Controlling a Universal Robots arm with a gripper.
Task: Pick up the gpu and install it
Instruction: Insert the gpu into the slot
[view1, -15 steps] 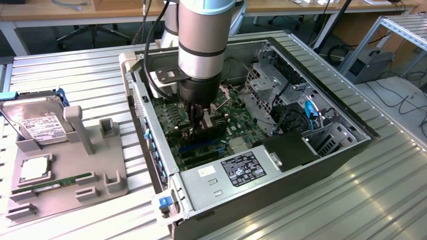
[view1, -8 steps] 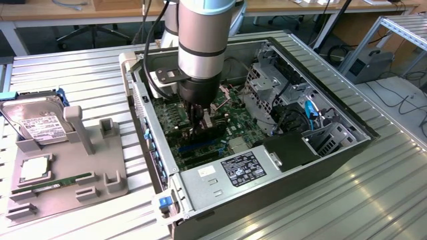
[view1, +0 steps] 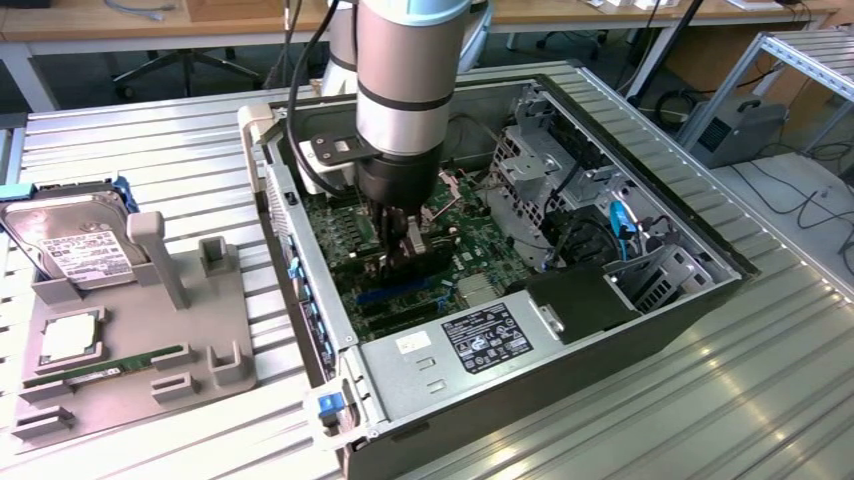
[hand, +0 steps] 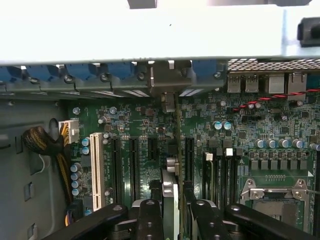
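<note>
My gripper (view1: 398, 255) reaches down into the open computer case (view1: 641, 320), shut on the gpu (view1: 400, 272). The gpu is a thin dark card held on edge over the green motherboard (view1: 467, 235). In the wrist view the gpu (hand: 171, 150) runs edge-on between my two black fingers (hand: 150, 217), in line with the black expansion slots (hand: 134, 165). Its silver bracket (hand: 167, 82) sits at the case's rear wall, by the blue slot clips. I cannot tell whether the card's lower edge is in a slot.
A grey holder (view1: 200, 370) on the exterior view's left carries a hard drive (view1: 74, 245), a processor (view1: 67, 340) and a green memory stick (view1: 127, 362). Inside the case are the power supply (view1: 461, 345), a drive cage (view1: 541, 165), cables (hand: 45, 142) and the processor socket (hand: 275, 197).
</note>
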